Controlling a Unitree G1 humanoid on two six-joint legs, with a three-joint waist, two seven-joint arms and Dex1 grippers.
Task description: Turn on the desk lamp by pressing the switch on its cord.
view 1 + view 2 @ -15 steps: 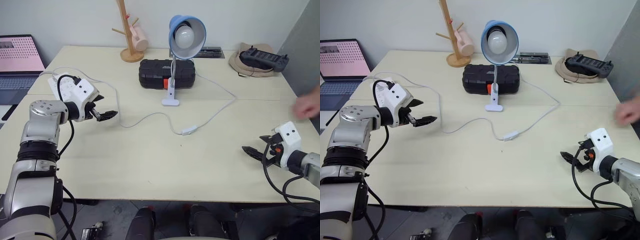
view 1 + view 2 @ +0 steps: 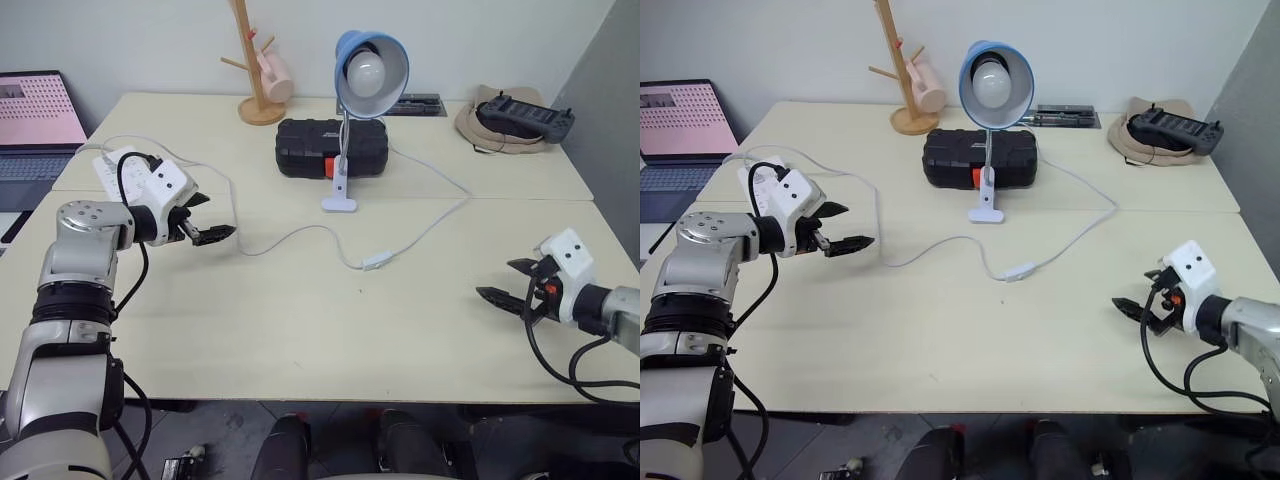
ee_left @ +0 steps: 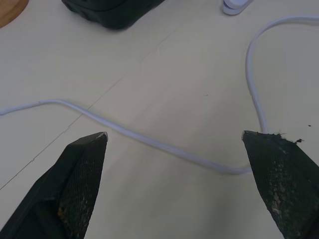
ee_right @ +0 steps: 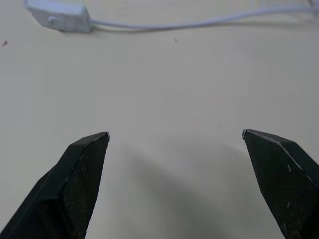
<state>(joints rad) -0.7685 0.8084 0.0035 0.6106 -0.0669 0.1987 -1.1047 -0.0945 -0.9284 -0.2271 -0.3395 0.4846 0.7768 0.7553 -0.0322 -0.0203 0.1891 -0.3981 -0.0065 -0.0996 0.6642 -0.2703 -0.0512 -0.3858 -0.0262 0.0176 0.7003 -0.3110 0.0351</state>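
The small white oblong switch (image 2: 376, 262) lies mid-counter on the thin white cord (image 2: 300, 232), in front of the blue-shaded desk lamp (image 2: 360, 90) with its round white bulb. The left tool (image 2: 215, 234) hovers wide over the cord; the right tool (image 2: 500, 297), also wide, holds nothing, well apart from the switch, above the pale wooden counter (image 2: 300, 340).

Bare pale wooden counter (image 2: 300, 330) lay open between the small white oblong switch (image 2: 376, 262) and both arms; only the thin white cord (image 2: 290, 236) crossed the left approach.
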